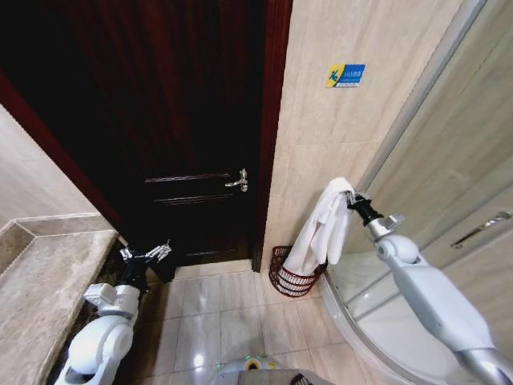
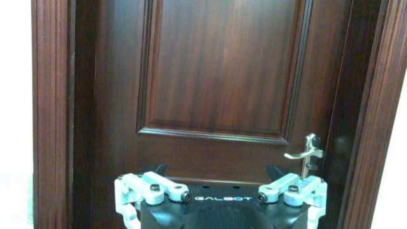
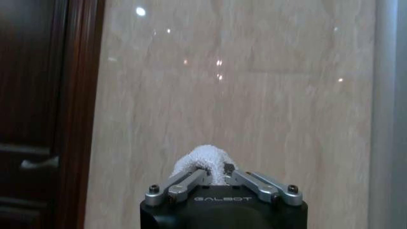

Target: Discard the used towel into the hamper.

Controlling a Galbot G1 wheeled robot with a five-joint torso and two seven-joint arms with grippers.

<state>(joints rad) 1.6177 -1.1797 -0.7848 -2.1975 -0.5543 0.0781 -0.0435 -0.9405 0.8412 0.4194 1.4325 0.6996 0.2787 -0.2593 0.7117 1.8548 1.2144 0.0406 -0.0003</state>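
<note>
right hand (image 1: 351, 200) pinches a fluffy white towel (image 1: 319, 228) above the round openwork hamper (image 1: 292, 275); left hand (image 1: 146, 255) released.

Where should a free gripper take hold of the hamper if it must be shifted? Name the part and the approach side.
Grip the hamper by its top rim on the room-facing side, coming from above and in front. The rim is its firmest edge, the wall backs it, and the towel held by the right gripper hangs over its far side. The left gripper waits open near the door.
</note>
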